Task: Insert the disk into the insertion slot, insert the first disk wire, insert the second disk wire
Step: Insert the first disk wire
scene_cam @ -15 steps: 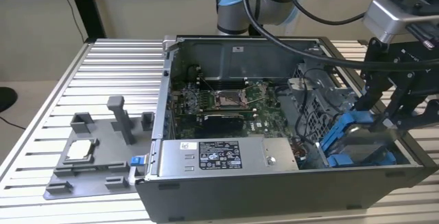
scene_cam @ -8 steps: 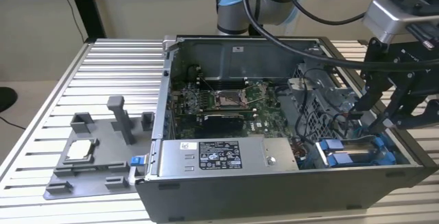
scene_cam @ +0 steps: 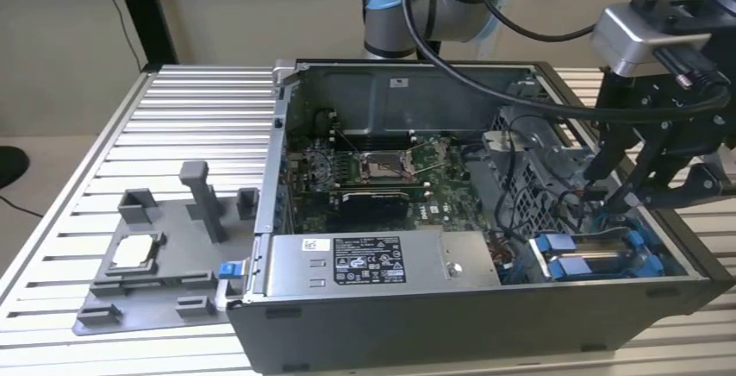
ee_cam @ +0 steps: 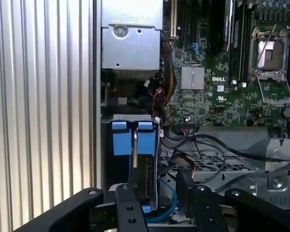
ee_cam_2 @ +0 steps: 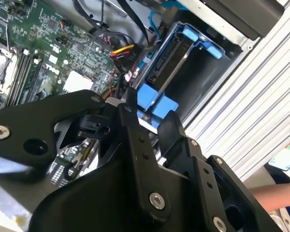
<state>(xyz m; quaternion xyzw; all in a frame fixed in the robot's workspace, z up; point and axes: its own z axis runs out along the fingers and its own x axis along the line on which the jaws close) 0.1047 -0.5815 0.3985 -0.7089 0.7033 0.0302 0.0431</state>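
On the exterior view's left, a grey fixture [scene_cam: 150,307] lies on the table [scene_cam: 172,109]. Next comes the open case [scene_cam: 460,333], with the power supply [scene_cam: 368,260] along its near wall and the motherboard [scene_cam: 380,169] behind it. Further right, in the case's near corner, the disk [scene_cam: 587,260] sits in the slot [ee_cam_2: 205,72], its blue tabs showing. My gripper [scene_cam: 609,199] hangs just above it. My jaws are spread and pinch nothing. In the first wrist view my fingers [ee_cam: 128,208] stand apart over the disk's edge, with loose cables [ee_cam: 193,159] just beside it.
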